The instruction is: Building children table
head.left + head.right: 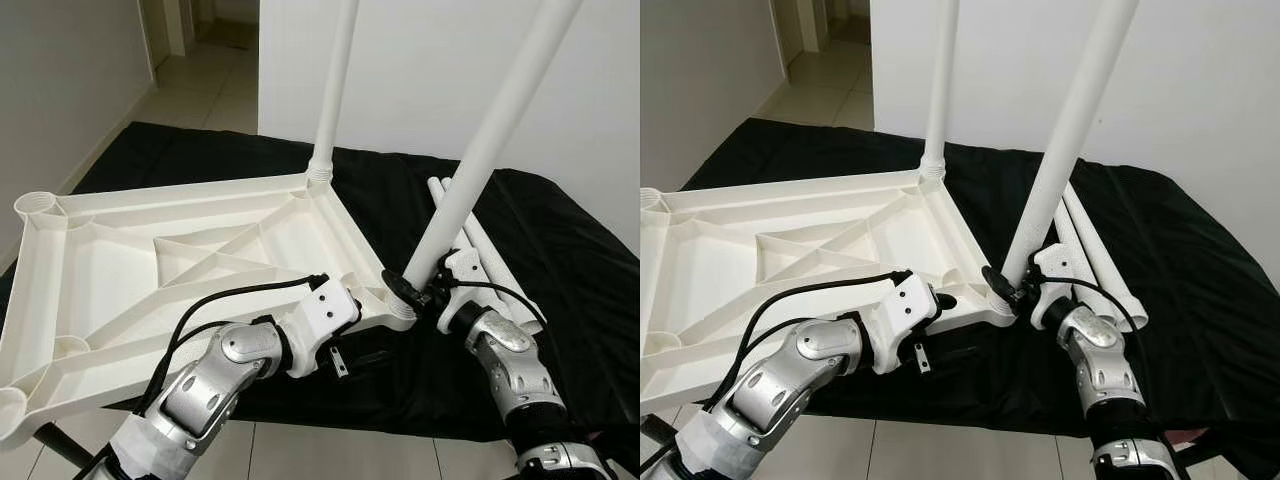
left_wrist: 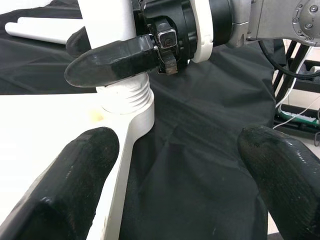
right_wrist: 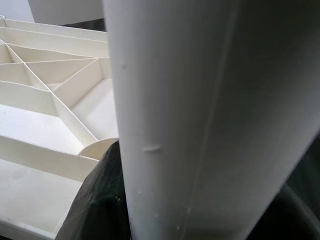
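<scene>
Firmly around leg [image 1: 470, 180]: right hand [image 1: 420, 290]

Silver jointed arms, black cables, white wrist housings, black-fingered tools.

No readable text, labels, brands, numbers or signs anywhere in these views.

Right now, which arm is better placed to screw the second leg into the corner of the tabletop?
The right. The right gripper already clamps the tilted leg at its threaded end, over the tabletop corner socket. The left gripper, jaws open, only sits at that corner.
</scene>
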Controlling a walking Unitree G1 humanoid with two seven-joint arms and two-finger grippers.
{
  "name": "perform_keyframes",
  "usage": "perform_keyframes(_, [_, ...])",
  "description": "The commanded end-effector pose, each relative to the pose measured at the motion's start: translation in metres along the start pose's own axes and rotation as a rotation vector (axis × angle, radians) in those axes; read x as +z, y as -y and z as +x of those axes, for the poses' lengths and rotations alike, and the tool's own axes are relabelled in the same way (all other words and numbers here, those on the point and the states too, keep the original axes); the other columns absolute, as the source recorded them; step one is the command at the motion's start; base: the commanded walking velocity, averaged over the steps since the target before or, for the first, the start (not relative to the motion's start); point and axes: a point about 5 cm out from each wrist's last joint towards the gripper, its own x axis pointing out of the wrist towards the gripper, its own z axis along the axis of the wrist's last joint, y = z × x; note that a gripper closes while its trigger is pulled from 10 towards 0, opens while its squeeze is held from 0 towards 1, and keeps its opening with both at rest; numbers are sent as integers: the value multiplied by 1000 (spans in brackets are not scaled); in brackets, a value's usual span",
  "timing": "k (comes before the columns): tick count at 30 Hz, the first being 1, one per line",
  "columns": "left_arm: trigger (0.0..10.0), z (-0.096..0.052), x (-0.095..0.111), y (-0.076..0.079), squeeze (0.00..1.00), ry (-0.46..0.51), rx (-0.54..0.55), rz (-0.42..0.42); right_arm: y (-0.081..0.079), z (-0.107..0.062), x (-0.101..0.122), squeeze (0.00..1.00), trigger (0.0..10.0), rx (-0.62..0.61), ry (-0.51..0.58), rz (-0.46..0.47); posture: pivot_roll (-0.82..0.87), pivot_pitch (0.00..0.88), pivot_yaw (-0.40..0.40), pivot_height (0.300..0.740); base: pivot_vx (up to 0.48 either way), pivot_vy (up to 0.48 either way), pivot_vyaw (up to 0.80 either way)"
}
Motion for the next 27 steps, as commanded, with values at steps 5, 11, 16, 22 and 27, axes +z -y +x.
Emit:
perform_keyframes(5, [10000, 0, 1, 5, 0, 3, -30, -9, -1, -7, -25, 0, 10000, -163, -112, 47, -13, 0, -87, 740, 0, 0, 0])
perform_keyframes(11, [10000, 1, 2, 8, 0, 6, -36, -14, -10, -2, -27, 0, 10000, -318, -121, 51, -16, 0, -90, 740, 0, 0, 0])
perform_keyframes(16, [10000, 1, 1, 9, 0, 5, -40, -20, -18, 0, -26, 0, 10000, -586, -145, 118, -17, 0, -98, 740, 0, 0, 0])
perform_keyframes(22, [10000, 1, 1, 9, 0, 3, -42, -20, -29, -1, -24, 0, 10000, -719, -176, 147, -12, 0, -105, 740, 0, 0, 0])
perform_keyframes(27, [10000, 2, 1, 9, 0, 4, -40, -21, -47, 2, -19, 0, 10000, -788, -166, 222, -8, 0, -110, 740, 0, 0, 0])
